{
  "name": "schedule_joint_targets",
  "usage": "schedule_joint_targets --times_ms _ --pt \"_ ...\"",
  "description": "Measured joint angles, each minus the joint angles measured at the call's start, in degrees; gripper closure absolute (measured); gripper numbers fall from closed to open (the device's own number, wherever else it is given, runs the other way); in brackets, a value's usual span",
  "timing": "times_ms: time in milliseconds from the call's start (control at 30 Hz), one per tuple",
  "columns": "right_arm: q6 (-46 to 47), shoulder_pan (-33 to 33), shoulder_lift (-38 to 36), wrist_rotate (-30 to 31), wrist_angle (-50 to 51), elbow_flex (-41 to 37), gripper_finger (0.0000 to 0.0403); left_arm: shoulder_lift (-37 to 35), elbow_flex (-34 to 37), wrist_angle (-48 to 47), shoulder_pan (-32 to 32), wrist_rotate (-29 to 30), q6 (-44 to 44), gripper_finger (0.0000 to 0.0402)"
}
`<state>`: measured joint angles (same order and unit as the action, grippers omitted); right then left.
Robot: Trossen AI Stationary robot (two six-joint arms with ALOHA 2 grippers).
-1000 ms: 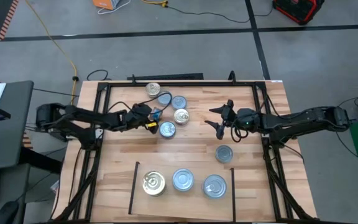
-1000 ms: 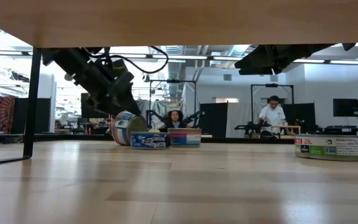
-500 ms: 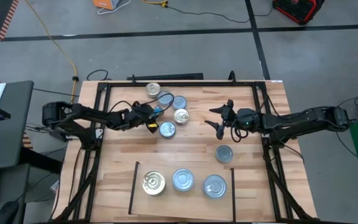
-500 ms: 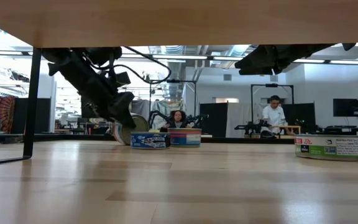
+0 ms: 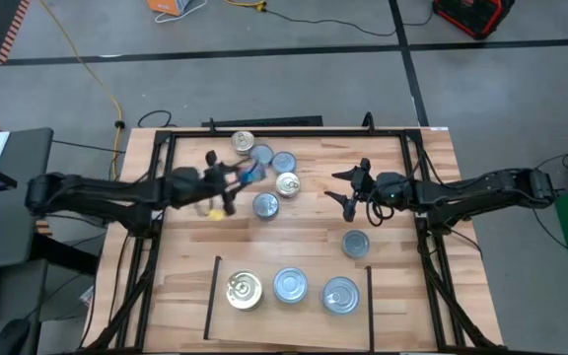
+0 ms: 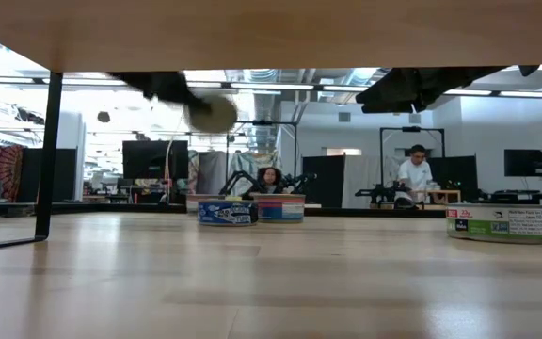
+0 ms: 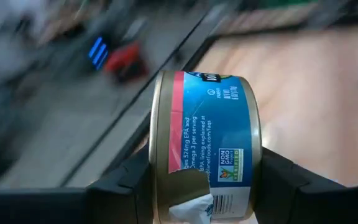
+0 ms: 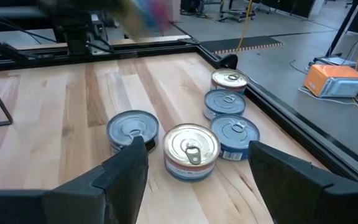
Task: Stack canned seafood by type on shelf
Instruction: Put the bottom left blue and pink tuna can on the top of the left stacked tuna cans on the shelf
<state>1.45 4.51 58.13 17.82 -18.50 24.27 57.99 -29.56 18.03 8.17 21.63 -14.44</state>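
My left gripper [image 5: 227,183] hangs above the table's left-centre, shut on a canned-seafood tin [image 7: 210,143] with a blue-and-pink label and a gold rim. The tin [image 6: 213,111] shows high above the wood in the low view. Several more tins lie flat at the far centre, gold-topped [image 5: 243,142] [image 5: 287,183] and silver-topped [image 5: 265,205]. One silver tin [image 5: 355,243] lies alone toward the right. On the shelf [image 5: 213,296] at the near edge stand a gold tin [image 5: 244,289] and two silver tins [image 5: 291,286] [image 5: 340,294]. My right gripper [image 5: 348,187] waits open right of the cluster. My left gripper pinches the tin between its two fingers [image 7: 126,183], one on each flat end; the gold-rimmed end [image 7: 159,149] lies against one finger. The fingers come about level from the table's left. The tin stands on edge, label side showing, lifted clear of the table.
A black metal frame [image 5: 284,126] borders the wooden table top. Bare wood lies between the far cluster and the shelf. People and equipment show in the room beyond the far edge [image 6: 412,174].
My left gripper has shut on the tin that leaned tilted against the cluster. It has then risen and rolled about its own line. The tin has gone from resting on the wood to hanging clear, on edge.
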Motion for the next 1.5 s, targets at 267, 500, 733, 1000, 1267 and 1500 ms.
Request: schedule_joint_targets --times_ms 267,500,733,1000,1267,1500 --pt "0.0 0.0 0.0 0.0 0.0 0.0 0.0101 -10.6 -0.4 8.8 -15.6 -2.9 -11.8 0.0218" --pt "0.0 0.1 0.0 0.0 0.0 0.0 0.0101 -3.6 -8.9 2.1 -29.3 4.0 -14.7 0.0218" --pt "0.5 -0.1 0.0 0.0 0.1 0.0 0.0101 7.6 -22.2 -10.5 -41.6 21.4 -21.4 0.0218" --pt "0.3 -1.6 0.0 0.0 -0.5 0.0 0.0101 13.3 -38.2 -22.3 -51.2 35.5 -12.6 0.0218" --pt "1.6 -4.3 0.0 0.0 -0.5 0.0 0.0101 12.9 -43.1 -38.3 -58.4 35.2 -9.2 0.0218" --pt "3.2 -6.1 0.0 0.0 -0.5 0.0 0.0101 14.2 -43.1 -38.9 -63.8 35.3 -18.8 0.0211"
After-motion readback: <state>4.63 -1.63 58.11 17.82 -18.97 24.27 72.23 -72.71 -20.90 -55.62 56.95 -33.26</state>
